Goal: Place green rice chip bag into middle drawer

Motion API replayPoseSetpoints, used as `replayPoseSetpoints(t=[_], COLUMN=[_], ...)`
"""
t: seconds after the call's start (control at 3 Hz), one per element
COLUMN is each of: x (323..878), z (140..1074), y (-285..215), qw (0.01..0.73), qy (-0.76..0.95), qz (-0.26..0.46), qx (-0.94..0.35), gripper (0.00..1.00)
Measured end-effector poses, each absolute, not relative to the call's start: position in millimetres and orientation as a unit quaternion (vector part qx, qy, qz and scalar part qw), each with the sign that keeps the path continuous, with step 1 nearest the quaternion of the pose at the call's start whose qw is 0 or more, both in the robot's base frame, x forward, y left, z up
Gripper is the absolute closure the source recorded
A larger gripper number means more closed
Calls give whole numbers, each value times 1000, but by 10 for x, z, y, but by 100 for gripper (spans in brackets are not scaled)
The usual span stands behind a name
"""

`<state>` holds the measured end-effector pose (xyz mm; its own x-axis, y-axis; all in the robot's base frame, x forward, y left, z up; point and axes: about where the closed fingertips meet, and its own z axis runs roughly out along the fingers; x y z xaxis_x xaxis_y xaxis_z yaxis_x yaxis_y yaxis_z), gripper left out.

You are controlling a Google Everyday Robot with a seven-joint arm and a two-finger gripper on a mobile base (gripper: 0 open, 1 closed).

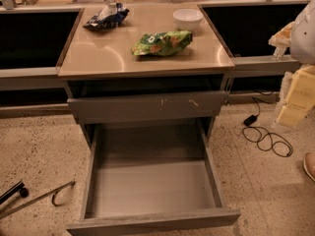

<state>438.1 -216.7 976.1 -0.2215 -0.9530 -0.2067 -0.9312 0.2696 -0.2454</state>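
Note:
The green rice chip bag [161,43] lies flat on the tan cabinet top [108,58], right of the middle and just in front of a white bowl. The middle drawer [150,186] is pulled wide open below, and its grey floor is bare. My gripper [295,97] is at the far right edge of the view, beside the cabinet and well above the level of its top. It is apart from the bag and the drawer. Nothing shows in its hold.
A dark blue and silver snack bag [106,16] lies at the back left of the top. A white bowl [187,18] stands at the back right. The scratched upper drawer front [147,107] is slightly out. A black cable [266,139] lies on the floor at the right, and a metal rod [37,199] at the left.

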Motion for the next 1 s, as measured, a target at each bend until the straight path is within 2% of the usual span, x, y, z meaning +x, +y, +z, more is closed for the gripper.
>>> replayPoseSetpoints(t=[0.33, 0.67, 1.0], x=[4381, 4642, 5409], z=[9761, 9796, 9805], y=[-2167, -2117, -1919], qw=[159, 190, 240], qy=[781, 765, 720], qz=[-34, -43, -41], qx=[-603, -613, -650], gripper=[0, 0, 0])
